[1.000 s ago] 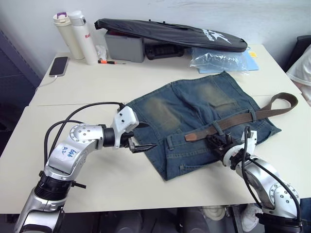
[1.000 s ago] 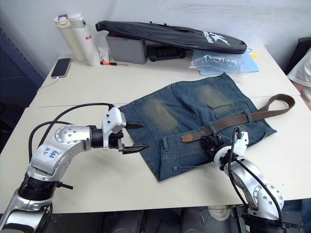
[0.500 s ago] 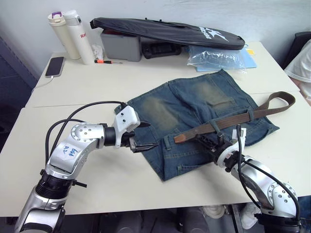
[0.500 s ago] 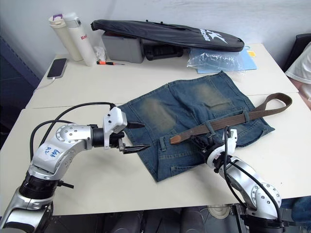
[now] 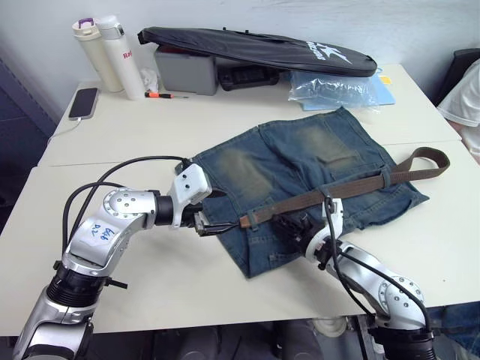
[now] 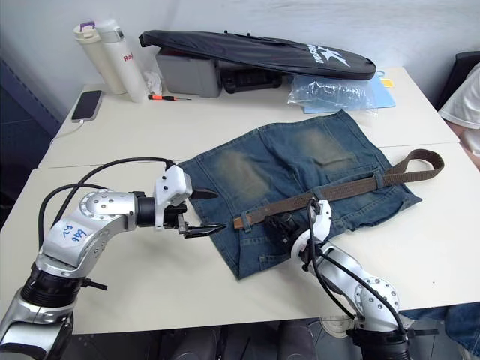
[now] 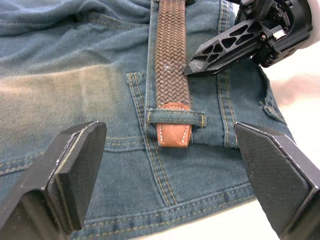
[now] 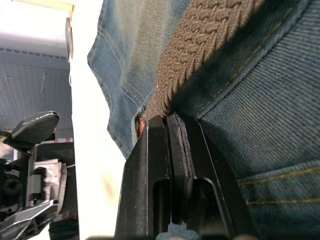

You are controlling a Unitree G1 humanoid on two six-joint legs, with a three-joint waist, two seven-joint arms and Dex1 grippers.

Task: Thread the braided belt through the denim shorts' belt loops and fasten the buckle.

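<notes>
Pale cream surface runs under everything I can see from the head camera. Nearest me, my right gripper rests on the waistband of the denim shorts, its two fingers pressed together beside the braided belt; from the right wrist view they look closed alongside the strap's edge, though I cannot tell whether any webbing is actually pinched. My left gripper sits at the shorts' left edge with its fingers spread wide apart, holding nothing. Between them, in the left wrist view, the belt's leather tip pokes out just past one of the belt loops, lying flat on the denim. From there the belt runs diagonally across the waistband toward my right, passing under further loops, and ends in a folded loop of strap off the shorts' far right corner. Farther back stand two pale bottles, a phone, a grey box, a plastic bag and a long black zipped bag.
</notes>
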